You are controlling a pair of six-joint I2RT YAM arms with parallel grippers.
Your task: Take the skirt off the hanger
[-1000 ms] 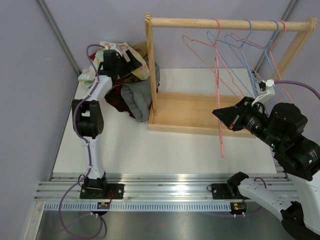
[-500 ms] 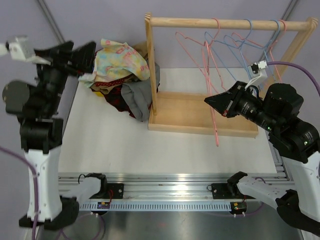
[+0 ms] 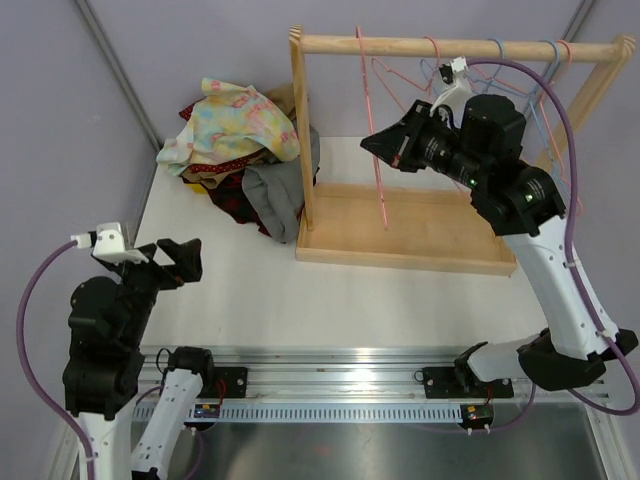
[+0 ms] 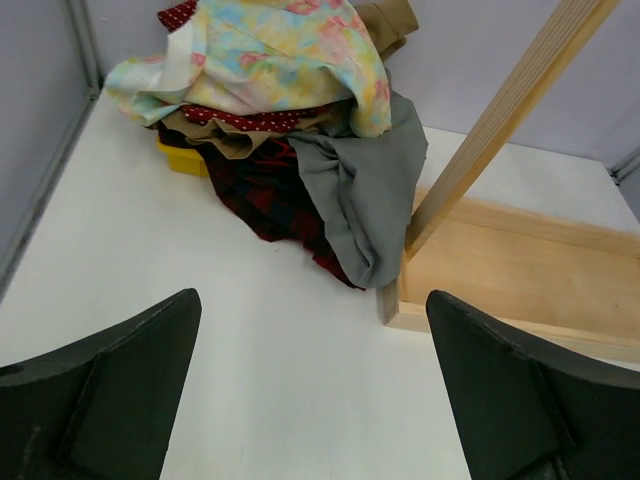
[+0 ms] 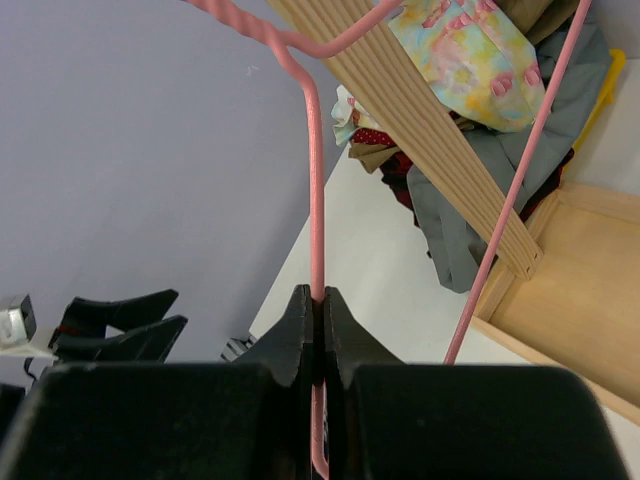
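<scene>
**Fig.** Right gripper [image 5: 316, 300] pinched shut on the wire of the bare pink hanger [image 5: 312, 200], whose hook is up at the rail of the rack [image 3: 300, 130]. Left gripper [image 4: 310, 300] spread wide and empty, over the table [image 3: 250, 290] left of the rack. The skirt, probably the floral cloth [image 3: 240, 120], tops the pile [image 4: 300, 190] beside the rack's left post. To finish well, seat the hook fully over the rail, clear of the other hangers [image 3: 500, 80], before releasing.

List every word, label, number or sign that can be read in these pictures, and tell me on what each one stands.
No text can be read in any view.
Clothes pile: only flower and dot patterns, no letters.
Rack: plain wood, no label.
Pink hanger in the right pincer: bare wire, no tag.
By the arm bases, small parts: too small to tell.
</scene>
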